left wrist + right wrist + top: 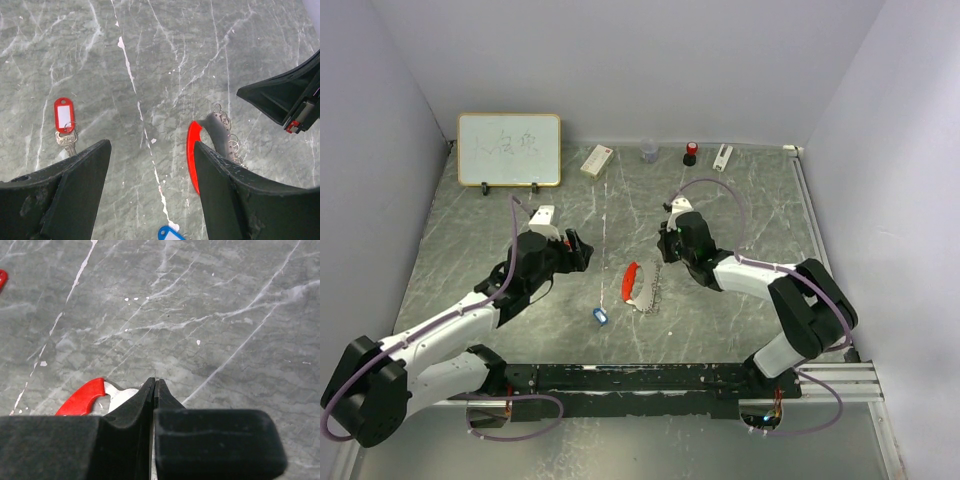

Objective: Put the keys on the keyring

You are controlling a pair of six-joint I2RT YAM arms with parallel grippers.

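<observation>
Now | left claw (152,150) spread wide, empty | right claw (154,382) pinched closed, empty | red-fobbed grey metal keyring (633,283) between them, mid grey marbled worktop (740,200), well off every edge

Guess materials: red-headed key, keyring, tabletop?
Red-headed key: glossy red plastic head with white insert, dull silver metal blade. Keyring: smooth bright red fob, likely plastic; thin grey rings glint like metal. Tabletop: grey with white veins, marble look; real stone or printed laminate, cannot tell.
</observation>
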